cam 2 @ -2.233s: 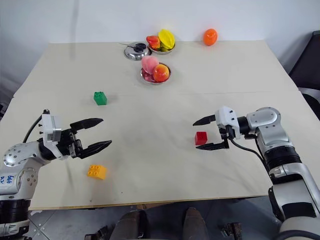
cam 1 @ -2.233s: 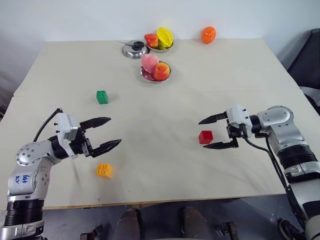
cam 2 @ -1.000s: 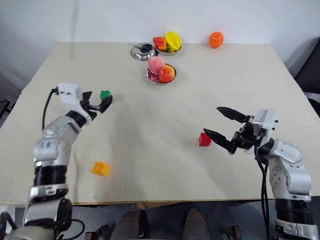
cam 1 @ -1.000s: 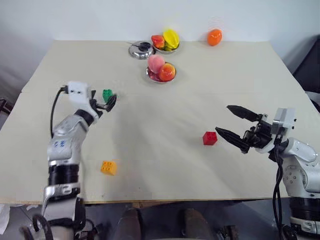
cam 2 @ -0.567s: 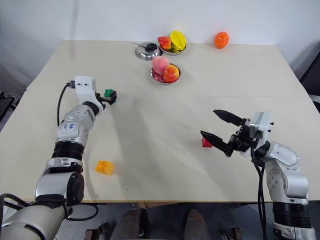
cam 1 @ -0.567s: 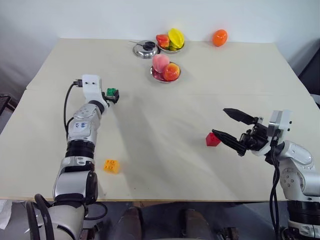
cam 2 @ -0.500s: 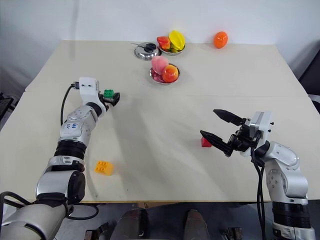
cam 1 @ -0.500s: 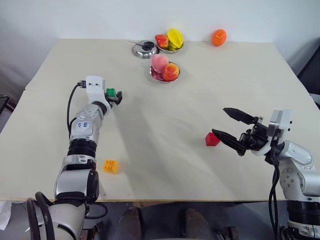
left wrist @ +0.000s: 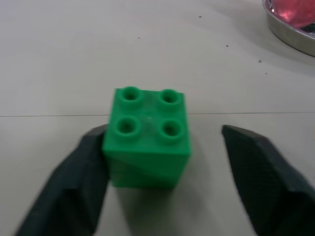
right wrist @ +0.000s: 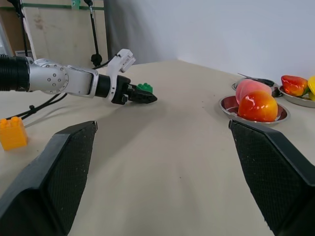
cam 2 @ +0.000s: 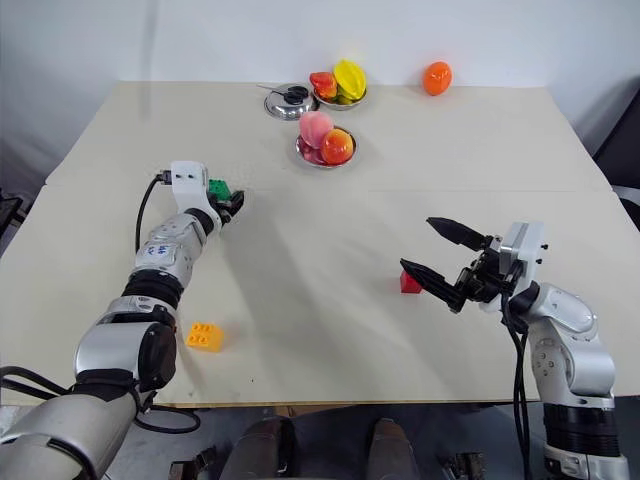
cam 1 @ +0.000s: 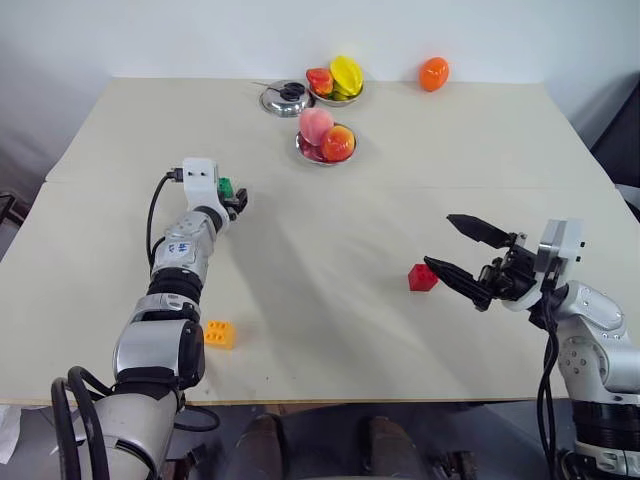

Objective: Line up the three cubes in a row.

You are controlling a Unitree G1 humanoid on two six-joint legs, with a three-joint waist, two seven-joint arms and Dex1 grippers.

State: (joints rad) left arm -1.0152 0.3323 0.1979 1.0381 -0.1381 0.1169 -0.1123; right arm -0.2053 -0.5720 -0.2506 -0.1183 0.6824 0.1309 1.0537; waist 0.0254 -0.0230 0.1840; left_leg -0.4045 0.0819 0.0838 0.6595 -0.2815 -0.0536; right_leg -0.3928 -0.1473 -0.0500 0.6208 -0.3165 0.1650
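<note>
Left gripper [left wrist: 162,162] around the green block [left wrist: 147,135], right gripper [cam 1: 462,258] wide open beside the red block [cam 1: 422,278].

The left arm reaches out over the table [cam 1: 330,330], and its two black fingers flank the green block, which sits upright on the tabletop with its four studs up; one finger [left wrist: 78,182] touches the block's side, while the other stands apart from it with a gap, so the grip is not closed. The right gripper hangs near the table's right edge with its fingers spread wide and nothing between them; the red block lies just beside the lower fingertip. The orange-yellow block [cam 1: 219,333] rests near the front edge, well apart from the other two, beside the left forearm. Bowls of fruit [cam 1: 325,143] stand at the far side.
</note>
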